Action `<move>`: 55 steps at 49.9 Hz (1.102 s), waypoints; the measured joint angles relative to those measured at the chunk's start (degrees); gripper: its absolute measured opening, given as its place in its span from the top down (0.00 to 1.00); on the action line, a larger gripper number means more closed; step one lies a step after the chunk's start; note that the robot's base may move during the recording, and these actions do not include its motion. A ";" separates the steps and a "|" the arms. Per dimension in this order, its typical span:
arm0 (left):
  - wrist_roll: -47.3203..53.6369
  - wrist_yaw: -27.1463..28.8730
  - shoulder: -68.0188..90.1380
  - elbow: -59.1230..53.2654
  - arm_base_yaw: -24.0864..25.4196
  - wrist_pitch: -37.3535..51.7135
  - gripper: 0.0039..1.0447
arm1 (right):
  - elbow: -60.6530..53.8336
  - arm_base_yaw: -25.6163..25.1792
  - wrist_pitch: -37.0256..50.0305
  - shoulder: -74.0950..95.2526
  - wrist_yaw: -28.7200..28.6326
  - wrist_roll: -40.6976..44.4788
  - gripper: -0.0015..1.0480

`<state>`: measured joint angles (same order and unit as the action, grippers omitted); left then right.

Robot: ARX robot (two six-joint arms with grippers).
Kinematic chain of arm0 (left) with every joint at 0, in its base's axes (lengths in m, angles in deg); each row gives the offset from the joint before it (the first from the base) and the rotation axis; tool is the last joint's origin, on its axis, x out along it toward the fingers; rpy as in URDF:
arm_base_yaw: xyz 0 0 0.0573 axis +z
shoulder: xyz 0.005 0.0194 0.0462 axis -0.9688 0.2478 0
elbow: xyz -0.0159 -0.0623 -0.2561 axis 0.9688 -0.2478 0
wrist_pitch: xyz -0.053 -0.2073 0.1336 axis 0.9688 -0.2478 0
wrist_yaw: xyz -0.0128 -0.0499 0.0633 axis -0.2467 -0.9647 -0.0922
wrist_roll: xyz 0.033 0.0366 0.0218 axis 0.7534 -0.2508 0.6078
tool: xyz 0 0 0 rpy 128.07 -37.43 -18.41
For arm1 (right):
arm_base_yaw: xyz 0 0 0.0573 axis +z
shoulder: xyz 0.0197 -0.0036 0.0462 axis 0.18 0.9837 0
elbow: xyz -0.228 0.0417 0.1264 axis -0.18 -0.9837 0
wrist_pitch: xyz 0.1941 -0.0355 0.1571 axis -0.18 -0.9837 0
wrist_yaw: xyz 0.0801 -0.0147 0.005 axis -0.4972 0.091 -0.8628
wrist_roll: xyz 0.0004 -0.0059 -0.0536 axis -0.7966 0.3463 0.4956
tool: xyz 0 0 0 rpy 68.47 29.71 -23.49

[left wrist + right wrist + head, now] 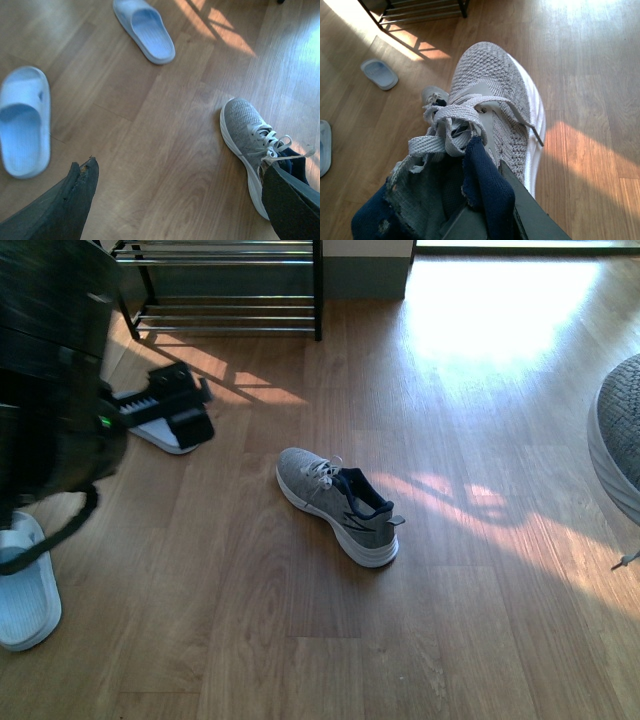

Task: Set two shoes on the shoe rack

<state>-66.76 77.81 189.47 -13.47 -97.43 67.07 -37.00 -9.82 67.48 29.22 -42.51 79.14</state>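
Note:
One grey knit sneaker (pixel 338 502) lies on the wood floor mid-view, toe toward the shoe rack (pixel 230 285) at the far left. Its twin (pixel 495 95) hangs above the floor, my right gripper (pixel 485 202) shut on its navy heel lining; in the front view only its toe (pixel 620 430) shows at the right edge. My left gripper (pixel 185 405) is open, hovering high above the floor, a pale blue slide (pixel 160 435) beyond it. In the left wrist view its fingers (pixel 70 205) spread wide over bare floor, beside the lying sneaker (pixel 247 135).
A second pale blue slide (pixel 25 585) lies at the near left. Both slides (pixel 25 125) (pixel 145 30) show in the left wrist view. My bulky left arm (pixel 50 390) blocks the left of the front view. Sunlight patches fall on the floor before the rack (pixel 420 10).

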 joint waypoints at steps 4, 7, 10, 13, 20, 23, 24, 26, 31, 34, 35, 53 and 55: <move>-2.62 -1.53 6.84 4.74 -0.13 0.24 0.09 | 0.00 0.00 0.00 0.00 -0.04 0.02 0.99; -6.78 -4.00 13.97 10.47 -0.31 -0.02 0.09 | 0.00 0.00 0.00 0.00 -0.04 0.02 0.99; -11.08 -5.77 20.46 16.94 -0.59 -1.97 0.09 | 0.00 0.00 0.00 0.00 -0.13 0.02 0.99; -14.32 -8.17 25.66 22.40 -0.79 -3.69 0.09 | 0.00 0.00 0.00 0.00 -0.13 0.02 0.99; -18.43 -14.16 35.34 33.79 -1.90 -6.78 0.09 | 0.00 0.00 0.00 0.00 -0.04 0.02 0.99; -18.91 -17.79 40.11 40.54 -2.93 -8.76 0.09 | 0.00 0.00 0.00 0.00 -0.02 0.00 0.99; -18.82 -18.64 41.33 42.56 -3.26 -9.79 0.09 | 0.00 0.00 0.00 0.00 -0.02 0.00 0.99; -18.47 -20.31 44.24 47.50 -4.02 -12.37 0.09 | 0.00 0.00 0.00 0.00 -0.04 0.00 0.99; -17.90 -21.05 48.81 56.11 -5.05 -17.07 0.09 | 0.00 0.00 0.00 0.00 -0.09 0.00 0.99; -17.59 -21.97 51.04 60.52 -5.35 -19.58 0.09 | 0.00 0.00 0.00 0.00 -0.09 0.00 0.99; -17.35 -22.29 51.95 62.29 -5.44 -20.65 0.09 | 0.00 0.00 0.00 0.00 -0.09 0.00 0.99; -17.49 -20.35 60.70 79.01 -6.29 -32.06 0.09 | 0.00 0.00 0.00 0.00 -0.07 0.00 0.99; -17.73 -20.02 61.07 79.71 -6.38 -32.98 0.09 | 0.00 0.00 0.00 0.00 -0.07 0.00 0.99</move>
<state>-84.48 57.79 250.54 66.25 -103.82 34.08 -37.00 -9.82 67.48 29.22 -42.58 79.14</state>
